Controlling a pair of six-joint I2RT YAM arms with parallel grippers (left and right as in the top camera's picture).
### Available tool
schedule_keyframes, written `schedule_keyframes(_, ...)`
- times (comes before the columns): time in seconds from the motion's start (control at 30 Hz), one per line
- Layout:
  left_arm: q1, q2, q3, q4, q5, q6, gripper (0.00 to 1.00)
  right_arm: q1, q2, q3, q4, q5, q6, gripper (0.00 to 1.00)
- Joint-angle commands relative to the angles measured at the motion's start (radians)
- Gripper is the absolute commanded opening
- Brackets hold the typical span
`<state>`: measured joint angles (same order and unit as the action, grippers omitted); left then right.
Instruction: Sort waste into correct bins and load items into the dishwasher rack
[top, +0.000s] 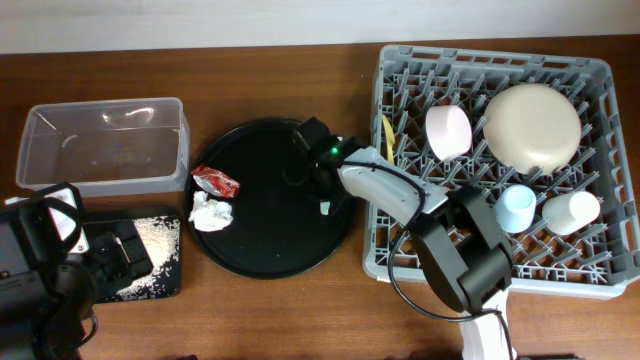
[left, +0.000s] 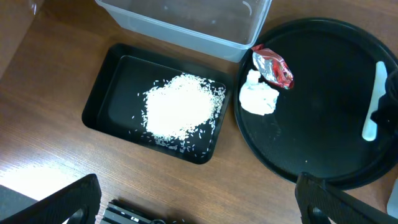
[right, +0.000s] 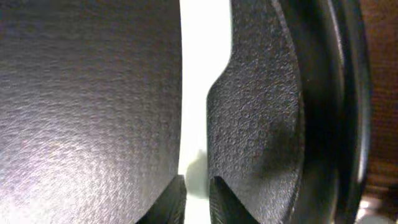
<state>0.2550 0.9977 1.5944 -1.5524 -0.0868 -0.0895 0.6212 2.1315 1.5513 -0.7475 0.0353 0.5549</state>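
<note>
The grey peg-grid rack (top: 570, 283) stands at the right, and a cream bowl (top: 533, 125), a pink bowl (top: 448, 131), two cups and a yellow utensil (top: 388, 135) are seen in it. Just to its left lies the glossy round tray (top: 265, 235), on which the mint utensil (left: 373, 102) rests near the rack-side rim. The utensil is a slim, smooth plastic strip, and its long axis runs from the far table edge to the near one. It is seen directly between the pebbled black pads of the right gripper (right: 198, 186), which appear closed on its sides, so the rack is judged a short carry to the right. The left gripper (left: 198, 186) is held wide apart, well away, above the shallow black tray (left: 102, 93) of rice (left: 180, 106) beside the clear tub (top: 100, 180). A crumpled red wrapper (left: 273, 67) and a white napkin (left: 258, 99) are left touching at the round tray's opposite rim.
</note>
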Motion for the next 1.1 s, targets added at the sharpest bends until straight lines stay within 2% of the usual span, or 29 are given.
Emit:
schedule_keyframes(0.0,0.005,-0.002,0.002,0.002,-0.008,0.016,0.99,0.014,-0.029,-0.025,-0.005,0.002,-0.027,0.15)
schedule_keyframes(0.17,0.005,-0.002,0.002,0.002,-0.008,0.016,1.00,0.014,-0.057,-0.025,-0.003,0.002,-0.027,0.16)
schedule_keyframes(0.2,0.005,-0.002,0.002,0.002,-0.008,0.016,0.99,0.014,-0.058,-0.025,-0.011,-0.007,-0.026,0.23)
schedule_keyframes(0.23,0.005,-0.002,0.002,0.002,-0.008,0.016,0.99,0.014,-0.057,-0.026,-0.023,-0.028,-0.026,0.36)
schedule_keyframes(0.37,0.005,-0.002,0.002,0.002,-0.008,0.016,0.99,0.054,-0.033,-0.028,-0.041,-0.050,-0.011,0.43)
schedule_keyframes(0.5,0.005,-0.002,0.002,0.002,-0.008,0.016,0.99,0.072,-0.011,-0.030,-0.045,-0.016,0.031,0.42)
schedule_keyframes(0.6,0.005,-0.002,0.002,0.002,-0.008,0.016,0.99,0.071,0.011,-0.036,-0.049,-0.016,0.057,0.33)
schedule_keyframes(0.7,0.005,-0.002,0.002,0.002,-0.008,0.016,0.99,0.071,0.014,-0.037,-0.068,-0.016,0.084,0.35)
schedule_keyframes(0.77,0.005,-0.002,0.002,0.002,-0.008,0.016,0.99,0.071,0.014,-0.037,-0.079,-0.016,0.102,0.43)
schedule_keyframes(0.87,0.005,-0.002,0.002,0.002,-0.008,0.016,0.99,0.071,0.014,-0.037,-0.086,-0.016,0.112,0.43)
schedule_keyframes(1.07,0.005,-0.002,0.002,0.002,-0.008,0.016,0.99,0.071,0.014,-0.035,-0.074,0.000,0.112,0.29)
